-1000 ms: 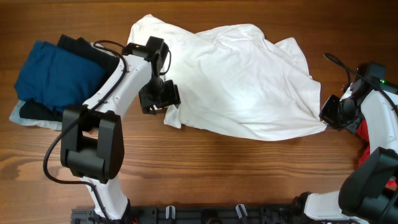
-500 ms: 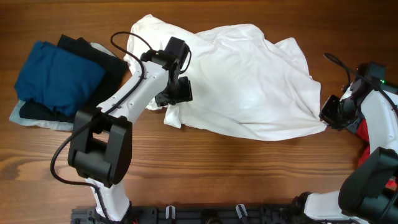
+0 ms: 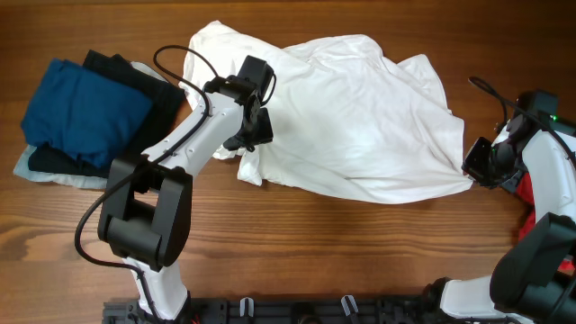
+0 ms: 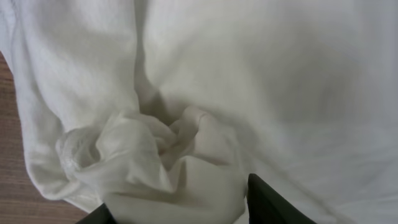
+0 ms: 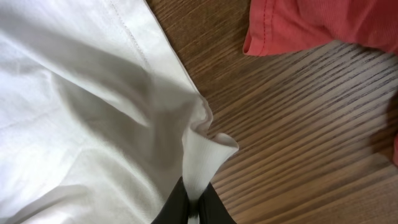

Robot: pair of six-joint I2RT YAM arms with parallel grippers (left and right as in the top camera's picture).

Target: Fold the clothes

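Pinning the white T-shirt's (image 3: 351,117) right corner, the right gripper (image 5: 194,208) is clenching a fabric fold, likely anchoring it taut; the left gripper (image 4: 180,208) is straddling a bunched clump (jaws parted, grasp unclear), shirt sprawling across the surface (image 3: 297,252).

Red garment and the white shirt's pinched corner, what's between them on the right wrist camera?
Only bare wooden table separates the red garment from the white shirt corner, shown in the right wrist view.
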